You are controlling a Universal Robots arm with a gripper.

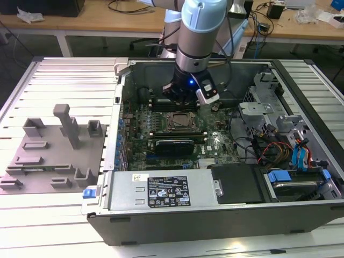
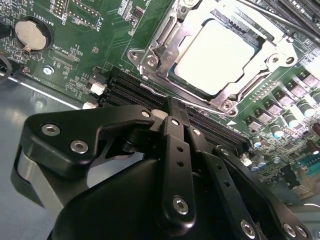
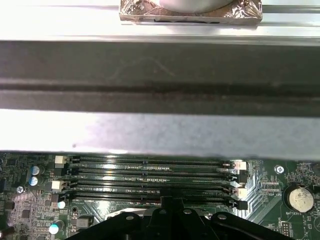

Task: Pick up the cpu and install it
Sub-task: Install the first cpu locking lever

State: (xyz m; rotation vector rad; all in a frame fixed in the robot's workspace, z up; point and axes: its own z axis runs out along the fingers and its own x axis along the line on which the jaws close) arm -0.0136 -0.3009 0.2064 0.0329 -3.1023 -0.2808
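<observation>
Arm (image 1: 198, 32): angled steeply down into the computer case (image 1: 161, 226), gripper (image 2: 172, 104) over the memory slots (image 3: 150, 172) just beside the socket (image 2: 156, 54). Fingers pressed together, holding nothing. Cpu (image 2: 220, 55): lying inside the socket.

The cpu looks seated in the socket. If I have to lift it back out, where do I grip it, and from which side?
Come from straight above. The cpu lies flat and sunk inside the socket, whose metal frame walls it in, so a sideways approach looks blocked. The smooth top gives no hold, so two opposite edges of its thin rim are probably the best place to pinch.
</observation>
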